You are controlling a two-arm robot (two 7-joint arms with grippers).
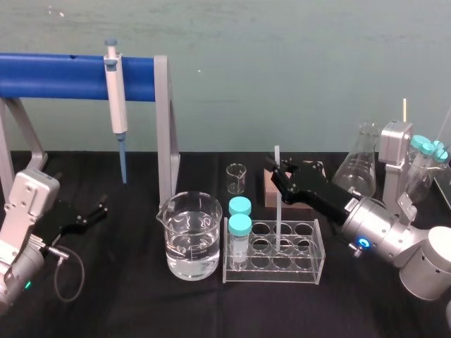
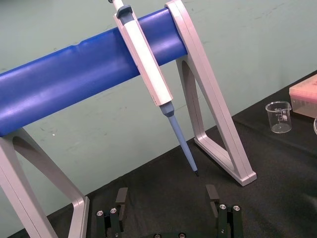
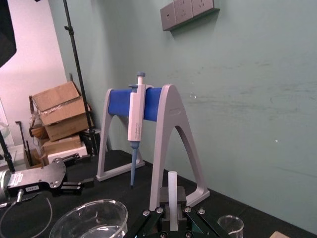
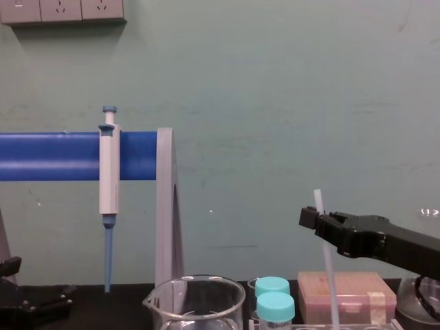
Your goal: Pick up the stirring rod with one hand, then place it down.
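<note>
The right gripper (image 1: 280, 177) reaches in from the right side of the table, its two black fingers clamped on the stirring rod (image 1: 279, 215), which stands upright between them. A short piece of the rod sticks up above the fingers. The longer part hangs below them and runs down into the clear rack (image 1: 318, 248) right under the gripper, ending among the middle holes; I cannot tell whether its tip touches the bottom. The chest view shows the same grip from the side: the gripper (image 4: 311, 218) comes in level from the right and the rod (image 4: 331, 282) passes straight down through its tip. In the right wrist view the rod (image 3: 172, 191) rises between the gripper's (image 3: 172, 210) fingers. Two tubes with teal caps (image 1: 239, 225) stand in the rack's end column, just to the left of the rod. Beyond them, further left of the gripper, sits a large beaker of water (image 1: 189, 236). A small empty beaker (image 1: 236, 179) stands just left of the fingertips, and a pinkish box (image 1: 270, 194) sits directly behind them. A glass flask (image 1: 358, 169) is behind the gripper's arm, to the right. The left gripper (image 1: 95, 211) rests low at the far left of the table with its fingers (image 2: 121, 198) apart, holding nothing, under the blue bar (image 1: 56, 76) where a pipette (image 1: 115, 98) hangs.
</note>
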